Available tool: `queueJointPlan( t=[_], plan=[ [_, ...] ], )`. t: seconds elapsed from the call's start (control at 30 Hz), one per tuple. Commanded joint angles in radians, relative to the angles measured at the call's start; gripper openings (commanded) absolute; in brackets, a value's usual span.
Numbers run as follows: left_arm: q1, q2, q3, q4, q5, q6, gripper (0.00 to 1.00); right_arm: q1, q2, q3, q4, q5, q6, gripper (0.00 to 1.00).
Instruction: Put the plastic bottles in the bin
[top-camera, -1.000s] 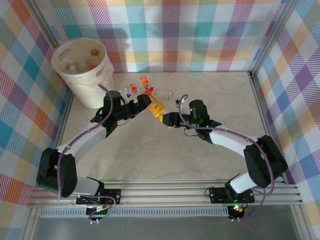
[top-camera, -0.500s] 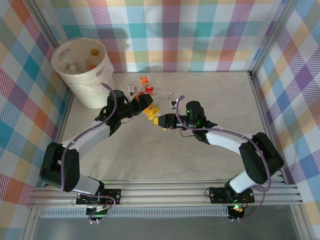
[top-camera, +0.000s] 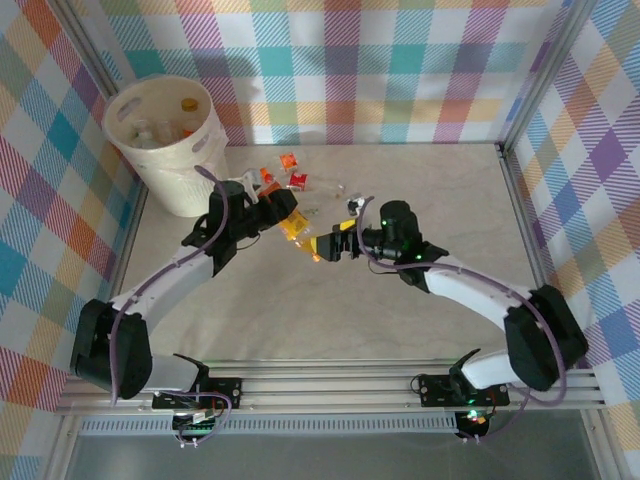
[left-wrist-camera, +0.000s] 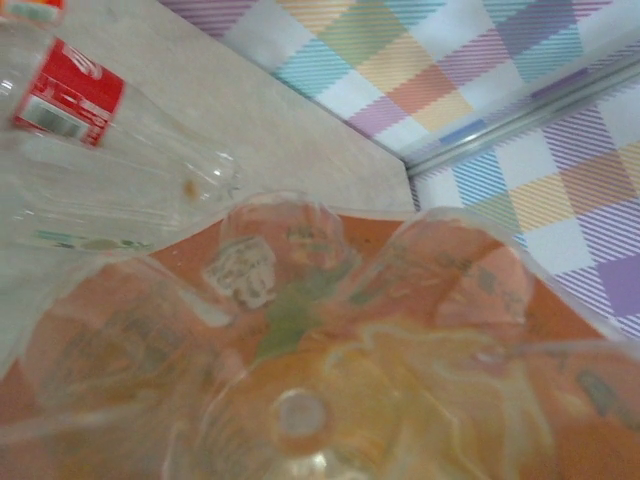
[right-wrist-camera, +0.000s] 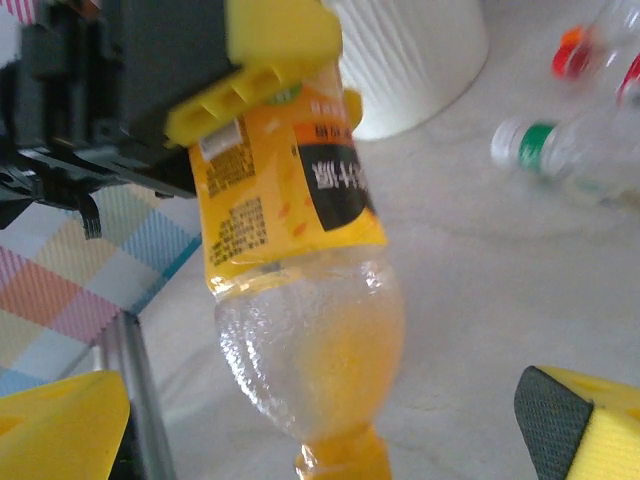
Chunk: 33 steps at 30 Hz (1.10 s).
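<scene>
Behind the held orange bottle (top-camera: 296, 227), loose bottles (top-camera: 297, 180), bin (top-camera: 176, 186) far left

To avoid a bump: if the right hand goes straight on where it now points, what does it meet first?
Most likely the orange-labelled bottle, just ahead of the open right hand and gripped by the left hand.

The orange-labelled bottle (right-wrist-camera: 290, 200) carries bold white characters on a black patch (upside down, and I cannot make them out), plus fine print too small to read. A clear bottle (left-wrist-camera: 150, 150) has a red label (left-wrist-camera: 70, 100) with unreadable white marks.
</scene>
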<state>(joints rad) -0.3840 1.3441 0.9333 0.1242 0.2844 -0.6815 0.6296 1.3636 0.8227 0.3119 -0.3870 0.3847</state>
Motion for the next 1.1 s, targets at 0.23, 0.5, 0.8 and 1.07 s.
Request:
queueJointPlan(
  t=[0.23,0.5,0.8,1.07],
  plan=[
    [0.01,-0.137,0.587,-0.603,-0.637,0.513,0.56,0.001,-0.174,0.043,-0.121,0.393,-0.181,1.0],
    [0.123,0.043,0.954,-0.572,-0.813,0.756,0.56,0.001,-0.2,0.028,-0.175,0.452,-0.129,1.0],
    [0.319,0.429,1.331,-0.599,-0.715,0.826,0.57,0.002,-0.228,0.024,-0.262,0.506,-0.077,1.0],
    [0.454,0.748,1.671,-0.791,-0.426,0.776,0.58,0.001,-0.252,0.022,-0.338,0.555,-0.051,1.0]
  ],
)
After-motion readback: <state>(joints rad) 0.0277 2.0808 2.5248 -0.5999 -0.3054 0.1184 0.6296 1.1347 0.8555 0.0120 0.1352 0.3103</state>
